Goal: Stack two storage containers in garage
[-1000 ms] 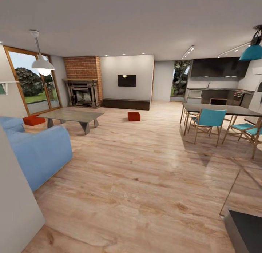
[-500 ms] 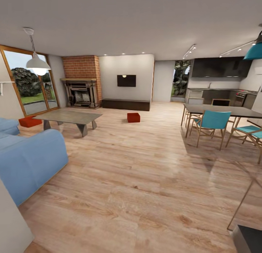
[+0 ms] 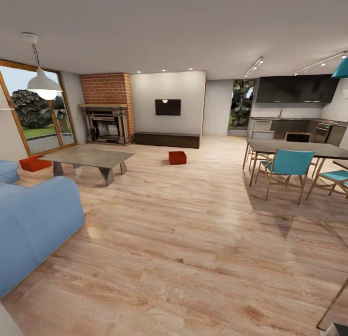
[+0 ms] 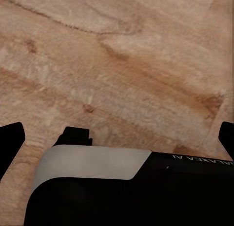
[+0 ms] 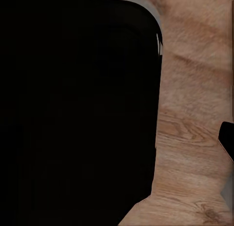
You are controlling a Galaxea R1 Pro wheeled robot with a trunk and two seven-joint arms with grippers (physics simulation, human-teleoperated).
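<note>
While both pincers' states can't be told, one container [image 3: 177, 157] sits mid-frame, another [image 3: 35, 163] far left behind the grey table [image 3: 87, 158].

Your head camera looked forward across the living room from standing height, taking in the wood floor [image 3: 193, 239], the sofa [image 3: 34, 225] close at the left, the brick fireplace [image 3: 107, 109] and TV [image 3: 167, 107] far ahead, and the dining table [image 3: 299, 147] at the right. Both wrist cameras pointed down, close over the same plank floor [image 4: 122, 65], each partly blocked by the robot's dark body [image 5: 78, 109]. The floor was all that the three views shared.
</note>
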